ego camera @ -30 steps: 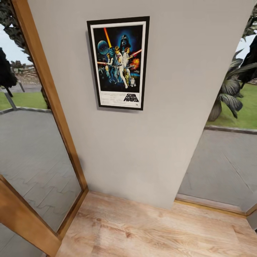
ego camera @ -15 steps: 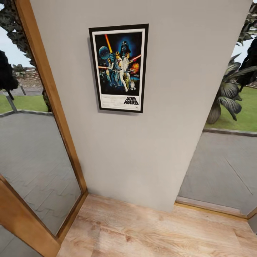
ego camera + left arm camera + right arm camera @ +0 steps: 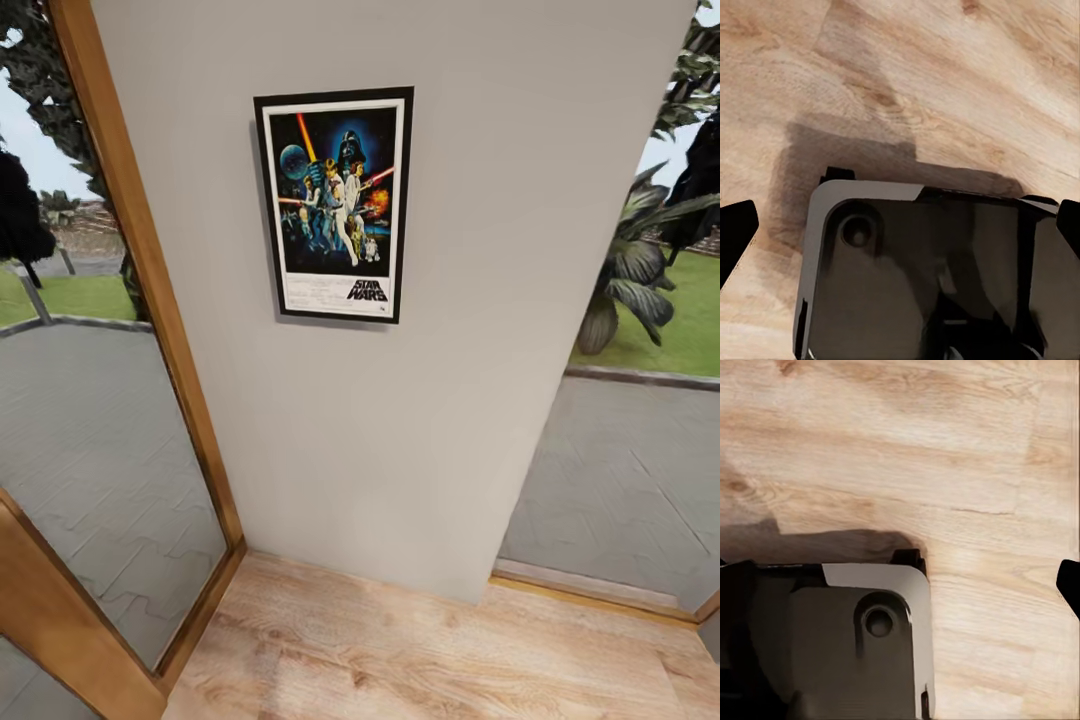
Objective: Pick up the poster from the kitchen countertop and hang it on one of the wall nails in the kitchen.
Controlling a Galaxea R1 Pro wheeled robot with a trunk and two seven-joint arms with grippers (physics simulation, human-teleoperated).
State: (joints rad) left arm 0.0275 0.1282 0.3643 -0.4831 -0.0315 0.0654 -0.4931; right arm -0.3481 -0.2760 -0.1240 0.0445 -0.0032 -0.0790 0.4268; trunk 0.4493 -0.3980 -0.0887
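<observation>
While poster (image 3: pixel 334 204) hangs flat on wall (image 3: pixel 470 330): judged light, rigid, thin; best held by frame edges. Both grippers' opening: wide.

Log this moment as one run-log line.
poster: hanging upright on grey wall | left gripper: open, empty, over wood floor | right gripper: open, empty, over floor

The poster (image 3: pixel 334 204) has a black frame, a white border and dark blue artwork with red and orange streaks. The wall (image 3: pixel 420 400) behind it is plain light grey. Below the wall, the floor (image 3: pixel 400 650) is pale, grained wood. Left of the poster, the window frame (image 3: pixel 150 280) is honey-brown.
</observation>
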